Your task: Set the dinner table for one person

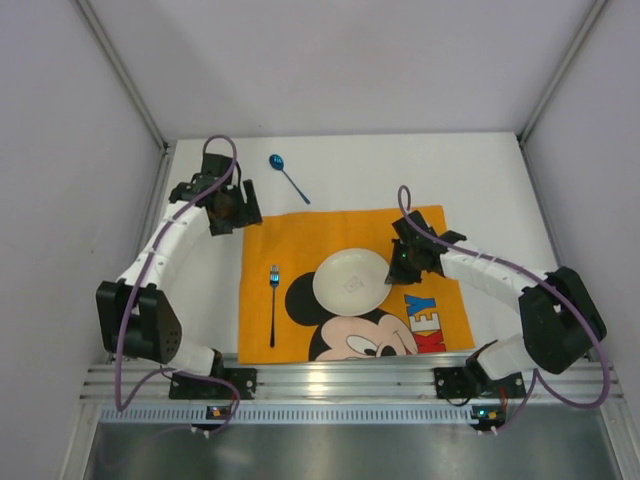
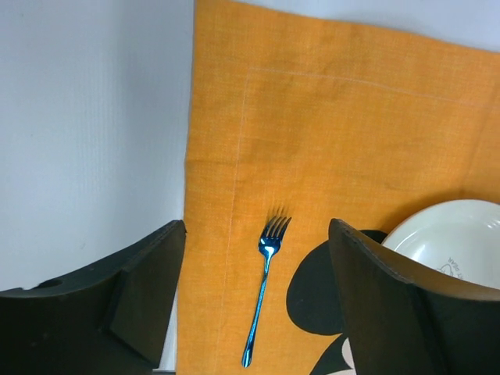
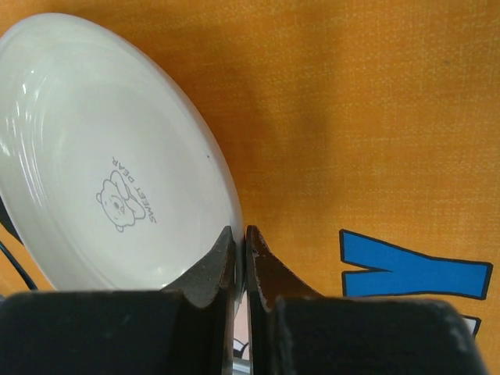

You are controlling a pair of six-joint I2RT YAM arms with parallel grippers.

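My right gripper [image 3: 244,244] is pinching the plate [image 3: 117,156] tight by its rim | plate sitting on the orange cloth [image 1: 290,235], on the white dinner table [image 1: 480,170] | I am thinking: keep it flat, let go slowly | left gripper [image 1: 228,208] standing wide apart, empty

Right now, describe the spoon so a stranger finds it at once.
Start at the orange Mickey Mouse cloth on the white tabletop. Beyond its far edge, on bare table, lies the shiny blue metal spoon. Unlike the blue fork on the cloth, it has a rounded bowl.
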